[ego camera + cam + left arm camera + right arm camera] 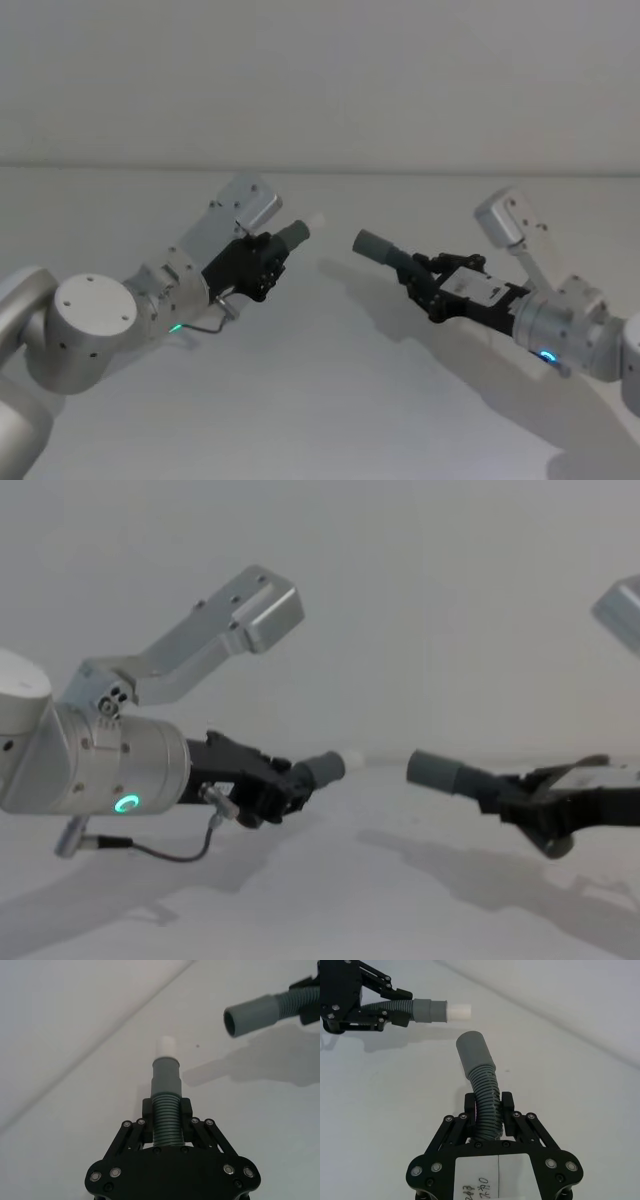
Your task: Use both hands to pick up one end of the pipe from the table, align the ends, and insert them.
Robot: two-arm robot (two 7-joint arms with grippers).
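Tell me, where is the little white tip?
In the head view the white tip is near the middle, on the pipe piece in the left hand, facing the grey cuff across a gap.

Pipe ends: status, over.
Left gripper shut on short piece, tip forward. Right gripper shut on long piece, cuff facing it. Ends apart, not lined up; nothing between.

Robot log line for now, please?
left tool: holds white-tipped grey ribbed hose | right tool: holds wide-cuffed grey ribbed hose | status: apart, not inserted
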